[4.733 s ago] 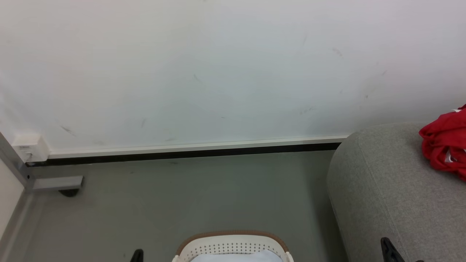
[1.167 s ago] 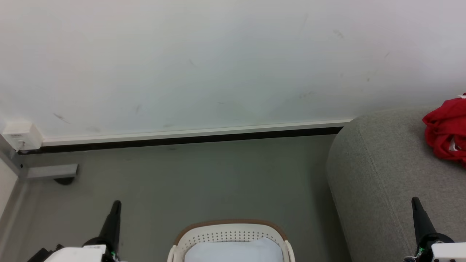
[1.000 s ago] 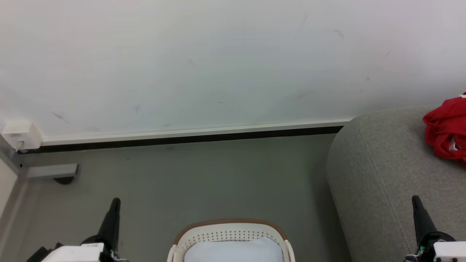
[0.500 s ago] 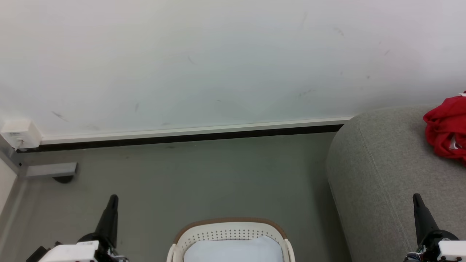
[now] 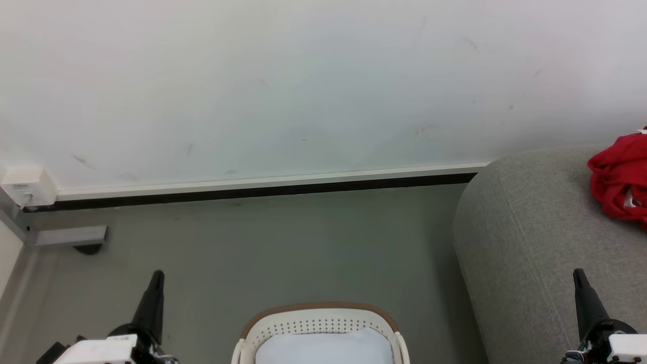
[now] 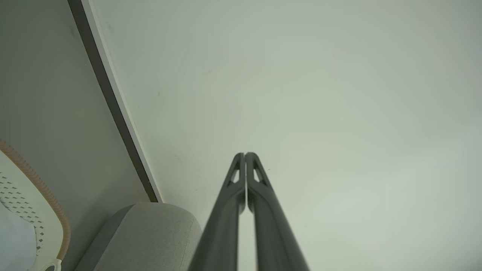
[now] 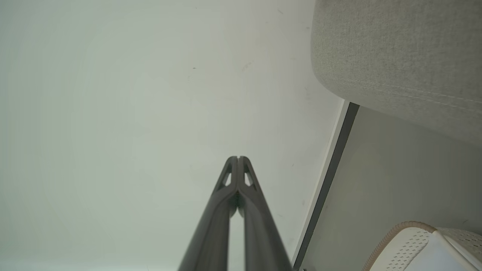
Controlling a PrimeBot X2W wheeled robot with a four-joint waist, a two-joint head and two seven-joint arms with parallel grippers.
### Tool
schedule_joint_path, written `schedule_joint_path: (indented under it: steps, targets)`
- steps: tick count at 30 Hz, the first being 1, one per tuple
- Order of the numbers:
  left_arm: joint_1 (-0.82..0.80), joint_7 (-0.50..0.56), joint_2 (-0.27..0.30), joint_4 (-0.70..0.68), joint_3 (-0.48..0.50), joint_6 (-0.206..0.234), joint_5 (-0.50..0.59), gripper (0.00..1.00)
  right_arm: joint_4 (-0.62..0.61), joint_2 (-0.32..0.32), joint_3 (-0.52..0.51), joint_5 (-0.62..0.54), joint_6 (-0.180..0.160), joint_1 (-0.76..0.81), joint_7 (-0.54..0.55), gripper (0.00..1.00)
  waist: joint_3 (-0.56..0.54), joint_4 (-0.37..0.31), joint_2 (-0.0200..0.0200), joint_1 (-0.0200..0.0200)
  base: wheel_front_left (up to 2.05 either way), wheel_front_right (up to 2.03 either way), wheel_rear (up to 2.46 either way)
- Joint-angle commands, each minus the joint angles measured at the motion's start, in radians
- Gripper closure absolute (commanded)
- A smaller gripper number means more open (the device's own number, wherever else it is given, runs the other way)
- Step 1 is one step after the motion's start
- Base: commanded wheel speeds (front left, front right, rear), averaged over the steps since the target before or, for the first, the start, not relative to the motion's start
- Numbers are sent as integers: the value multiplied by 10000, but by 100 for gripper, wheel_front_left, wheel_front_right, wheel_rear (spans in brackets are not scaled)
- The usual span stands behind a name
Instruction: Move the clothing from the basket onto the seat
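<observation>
Red clothing (image 5: 619,179) lies bunched on the grey seat (image 5: 536,237) at the right edge of the head view. The cream basket (image 5: 318,323) with its brown rim sits on the floor at bottom centre; its pale inside shows nothing red. My left gripper (image 5: 157,275) points up at the lower left, shut and holding nothing, well left of the basket. My right gripper (image 5: 578,274) is shut and holding nothing over the seat's front. In the left wrist view the left gripper (image 6: 244,154) aims at the wall, with the basket (image 6: 45,195) and seat (image 6: 150,233) at the lower left. The right gripper (image 7: 237,158) also faces the wall; seat (image 7: 395,56) and basket (image 7: 425,244) lie right.
A white wall with a pale baseboard (image 5: 263,184) stands ahead. A white socket box (image 5: 28,187) and a grey metal bracket (image 5: 71,236) sit at the far left. Grey floor (image 5: 283,242) lies open between basket and wall.
Since the oldest frame the camera has tilted and both grippers have risen into view. Over the last second they held still; clothing and basket have not moved.
</observation>
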Motion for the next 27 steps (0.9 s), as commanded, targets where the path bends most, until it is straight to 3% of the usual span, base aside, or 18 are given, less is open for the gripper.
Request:
schedule_joint_path:
  steps: [1, 27]
  targets:
    - [-99, 40, 14, 1, 25, -55, -133, 100, -54, -77, -40, 8, -21, -120, 36, 100, 0, 1, -1, 0, 0, 0, 0]
    - [-98, 39, 15, -1, 22, -55, -135, 100, -54, -77, -38, 9, -21, -120, 35, 100, 0, 1, -1, 0, 0, 0, 0]
